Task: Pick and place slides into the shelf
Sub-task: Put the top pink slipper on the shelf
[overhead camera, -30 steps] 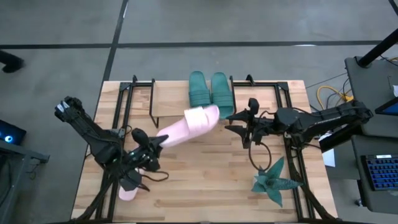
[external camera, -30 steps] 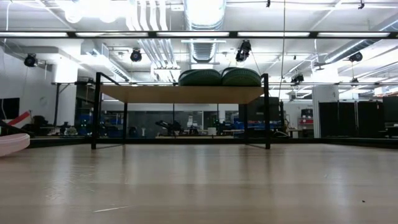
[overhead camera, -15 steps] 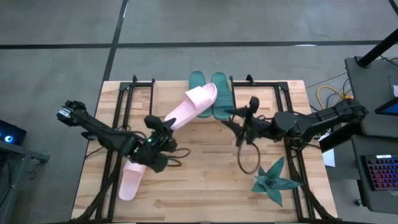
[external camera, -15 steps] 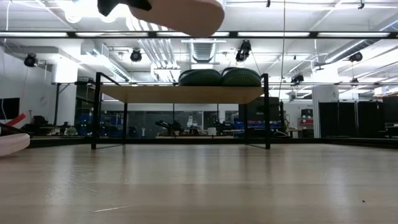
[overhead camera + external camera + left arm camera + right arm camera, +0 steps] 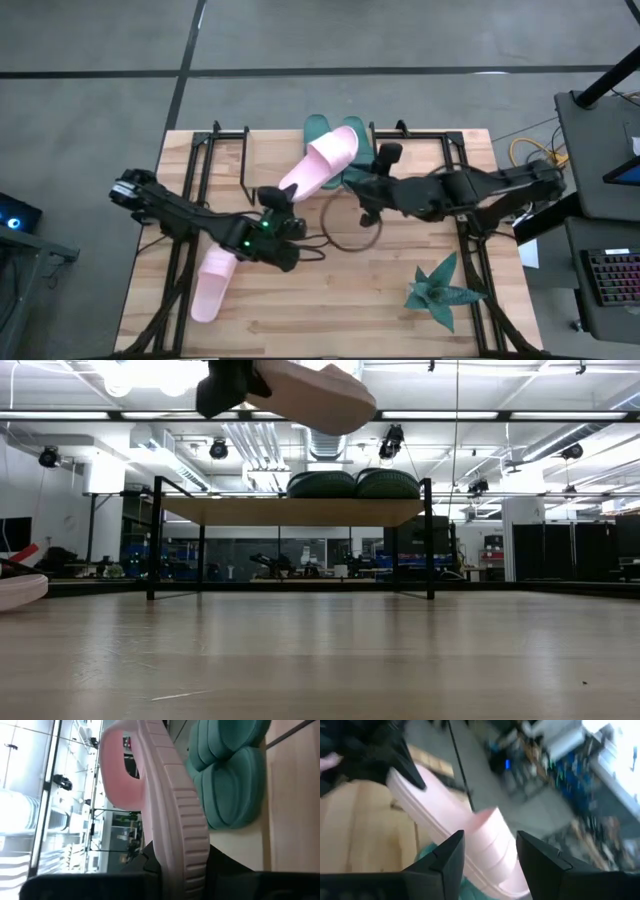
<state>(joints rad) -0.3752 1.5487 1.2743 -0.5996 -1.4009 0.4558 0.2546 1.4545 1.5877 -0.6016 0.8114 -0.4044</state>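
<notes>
floor: we see grey concrete with dark seam lines around the tabletop
tabletop: butcher-block wood, pale planks; black metal frame rails along both sides
right side furniture: we note a dark desk, a keyboard and yellow cables
ceiling: open industrial, silver ducts, long bright strip lights, hanging black spotlights
far room: we see white walls, dark cabinets at right, cluttered benches behind
</notes>
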